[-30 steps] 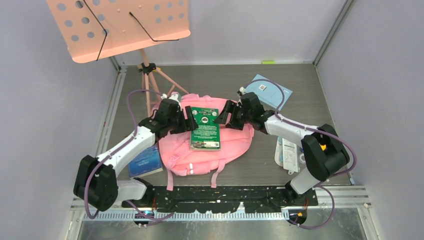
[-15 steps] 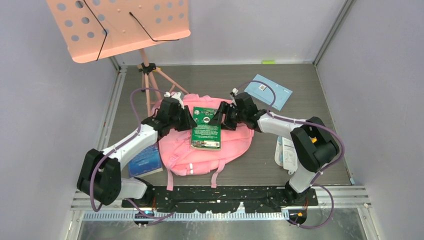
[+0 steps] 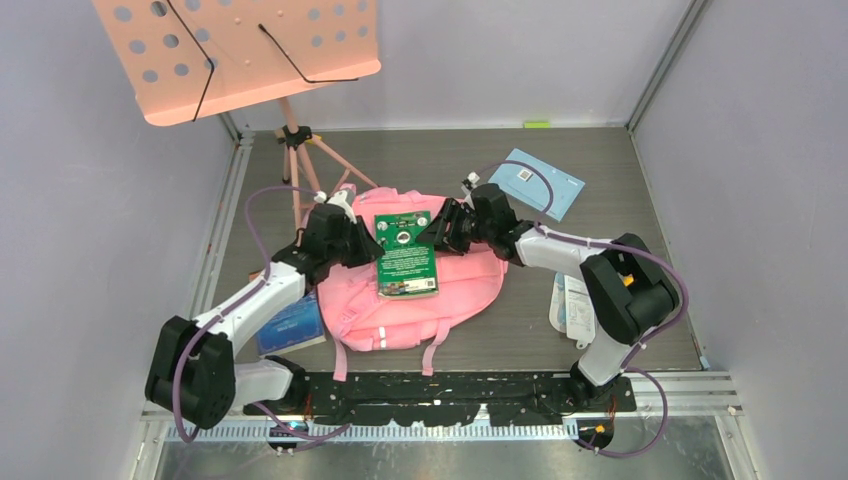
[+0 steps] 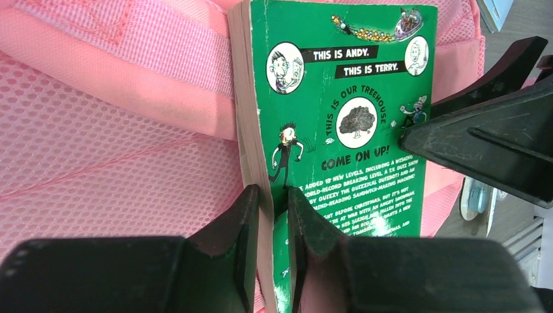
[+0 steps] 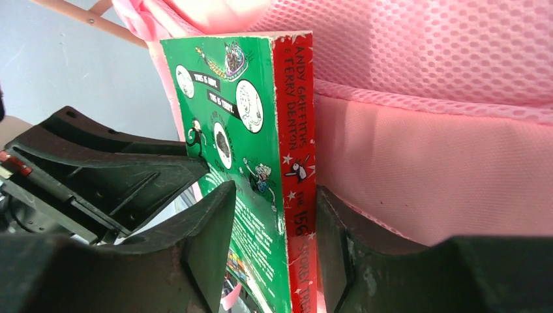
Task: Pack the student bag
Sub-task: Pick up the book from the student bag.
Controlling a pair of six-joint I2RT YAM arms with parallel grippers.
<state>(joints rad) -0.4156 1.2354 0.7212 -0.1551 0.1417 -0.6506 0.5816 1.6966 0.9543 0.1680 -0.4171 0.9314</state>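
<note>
Book (image 3: 406, 256) shifted left; left end effector (image 4: 272, 193) apparently now clamping it.

- Student bag (image 3: 455, 290): middle hidden under green book (image 3: 406, 257); far corners hidden under both arms; opening not visible in any view.
- Blue book (image 3: 295, 325), bench left side: part hidden under left arm.
- White packet (image 3: 578, 305), bench right side: part hidden behind right arm; print too small to read.
- Music stand (image 3: 240, 60): top cut off by upper frame edge.
- Left wrist view: near end of green book cut off by lower edge.
- Right wrist view: right tool (image 5: 274, 195) straddles green book; finger contact with covers not determinable.
</note>
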